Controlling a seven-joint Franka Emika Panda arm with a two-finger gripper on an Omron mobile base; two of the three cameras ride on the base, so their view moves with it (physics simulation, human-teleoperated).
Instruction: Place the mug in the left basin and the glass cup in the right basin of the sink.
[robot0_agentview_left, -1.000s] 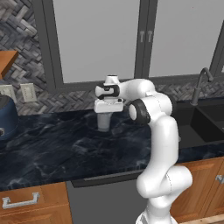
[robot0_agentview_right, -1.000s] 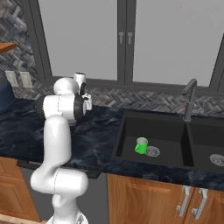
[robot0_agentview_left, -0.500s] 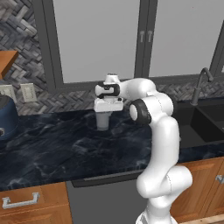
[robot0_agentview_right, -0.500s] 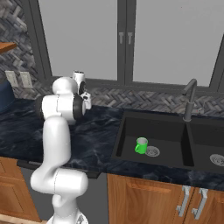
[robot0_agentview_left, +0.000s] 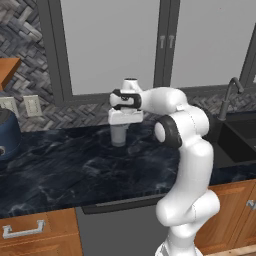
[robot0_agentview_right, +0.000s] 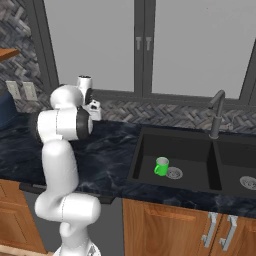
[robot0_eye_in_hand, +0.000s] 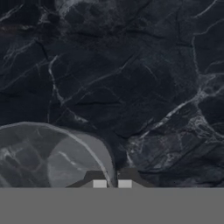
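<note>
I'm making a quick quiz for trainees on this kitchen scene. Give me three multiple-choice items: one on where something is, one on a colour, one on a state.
1. Where is the mug?
A. On the counter
B. In the left basin
C. In the right basin

2. What colour is the mug?
A. Green
B. Red
C. White

3. How do the gripper's jaws stand?
A. Wide open above the counter
B. Shut on the mug
C. Shut on the rim of the glass cup

Answers:
1 B: the mug sits beside the left drain.
2 A: its outside is bright green.
3 C: the hand view shows the tips pinching the glass wall.
</note>
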